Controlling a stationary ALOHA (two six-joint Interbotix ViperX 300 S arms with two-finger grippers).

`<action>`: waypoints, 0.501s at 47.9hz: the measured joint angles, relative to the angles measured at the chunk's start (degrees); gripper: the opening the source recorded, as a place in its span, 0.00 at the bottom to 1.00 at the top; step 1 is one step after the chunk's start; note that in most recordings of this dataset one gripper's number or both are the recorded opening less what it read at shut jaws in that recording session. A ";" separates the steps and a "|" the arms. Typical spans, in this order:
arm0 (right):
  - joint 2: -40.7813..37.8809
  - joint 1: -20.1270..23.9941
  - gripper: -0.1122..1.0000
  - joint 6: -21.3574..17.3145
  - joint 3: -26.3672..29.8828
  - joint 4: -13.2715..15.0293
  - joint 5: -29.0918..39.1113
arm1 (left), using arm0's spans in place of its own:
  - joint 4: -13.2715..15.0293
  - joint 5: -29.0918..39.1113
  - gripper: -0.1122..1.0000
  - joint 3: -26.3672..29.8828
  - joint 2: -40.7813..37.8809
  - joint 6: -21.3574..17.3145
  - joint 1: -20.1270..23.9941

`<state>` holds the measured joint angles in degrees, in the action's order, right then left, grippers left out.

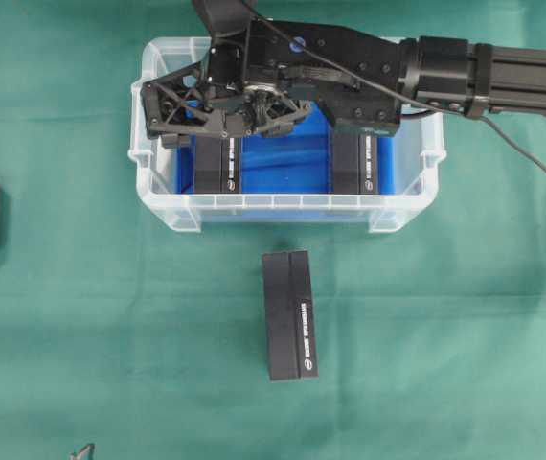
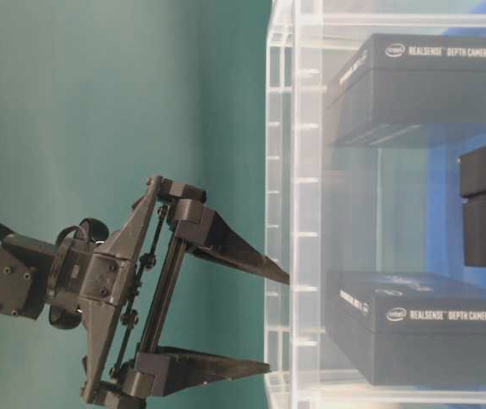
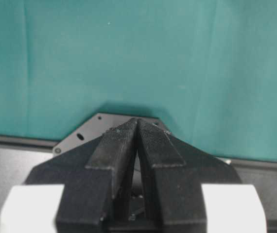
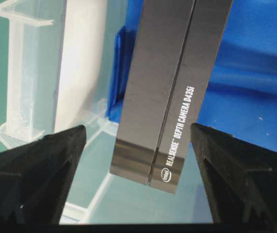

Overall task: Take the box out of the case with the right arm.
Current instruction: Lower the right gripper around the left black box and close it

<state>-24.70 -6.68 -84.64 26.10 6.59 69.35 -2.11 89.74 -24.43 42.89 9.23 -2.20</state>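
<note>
Gripper: at 7 o'clock, jaws spread wide, tips at the case wall.
Case: clear wall from 12 to 6 o'clock.
Boxes: one at 1 o'clock, one at 5 o'clock, both inside the case.
Cloth: green, at 10 o'clock.

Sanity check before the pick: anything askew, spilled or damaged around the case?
Nothing stands out. Two RealSense boxes, left and right, lie straight in the case; a third lies on the table cloth. The right pincer is open over the left box.
</note>
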 measured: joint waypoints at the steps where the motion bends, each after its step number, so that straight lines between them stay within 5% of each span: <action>1: 0.00 0.00 0.91 0.00 0.00 0.09 0.09 | -0.09 0.09 0.10 0.00 0.00 0.09 0.00; 24: 0.00 -0.09 0.91 1.32 0.00 0.09 0.26 | -0.09 0.09 0.10 0.09 -0.09 0.09 0.00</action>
<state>-24.70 -6.77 -83.32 26.10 6.68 69.61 -2.20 89.82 -24.35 42.80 9.32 -2.20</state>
